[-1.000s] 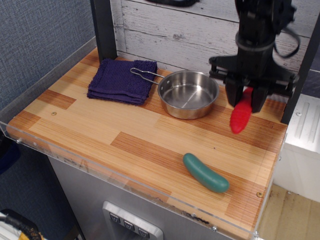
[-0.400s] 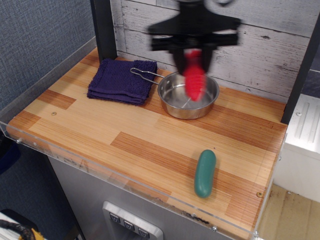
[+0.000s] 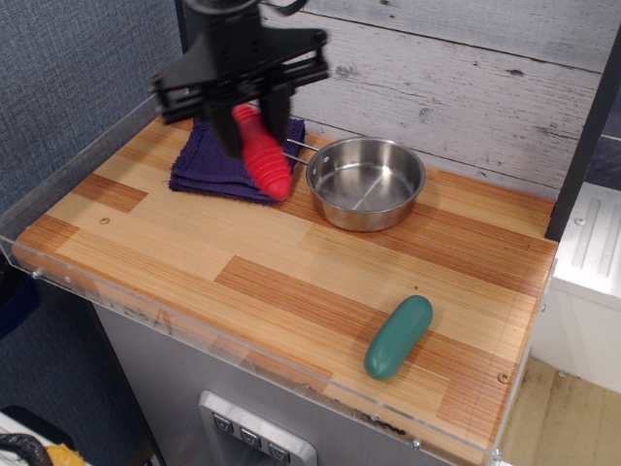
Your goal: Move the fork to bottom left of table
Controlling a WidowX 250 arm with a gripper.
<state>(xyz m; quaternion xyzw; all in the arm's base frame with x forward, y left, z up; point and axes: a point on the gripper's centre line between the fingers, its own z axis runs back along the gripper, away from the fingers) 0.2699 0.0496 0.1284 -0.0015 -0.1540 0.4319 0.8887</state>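
A: What sits on the bench (image 3: 291, 282) around the arm?

B: A folded dark purple cloth (image 3: 218, 160) lies toward 11 o'clock. Just beside it, toward 1 o'clock of the bench's middle, stands a steel pan (image 3: 366, 183) whose wire handle reaches over the cloth's edge. A green pickle-shaped object (image 3: 398, 336) lies toward 5 o'clock, well apart from the rest, near the front rim.

A: And the fork?

B: The fork (image 3: 260, 155) is off the surface, held in the air. The claw (image 3: 250, 115) is clamped on its upper end, and the red ribbed handle hangs down tilted, its rounded end over the cloth's right edge, next to the pan handle. The tines are hidden inside the claw.

A: Anything between it and the near-left corner?

B: Bare planks lie from the cloth down to 7 o'clock. The cloth itself is directly under the fork.

A: How does this compare with a moment ago?

B: A moment ago the fork hung over the pan; a second back it was at the far right, near 2 o'clock. The arm has carried it leftward across the back of the bench. The green object has also shifted: it lay angled the other way, then nearly upright, and now tilts with its upper end to the right. Cloth and pan are unmoved.
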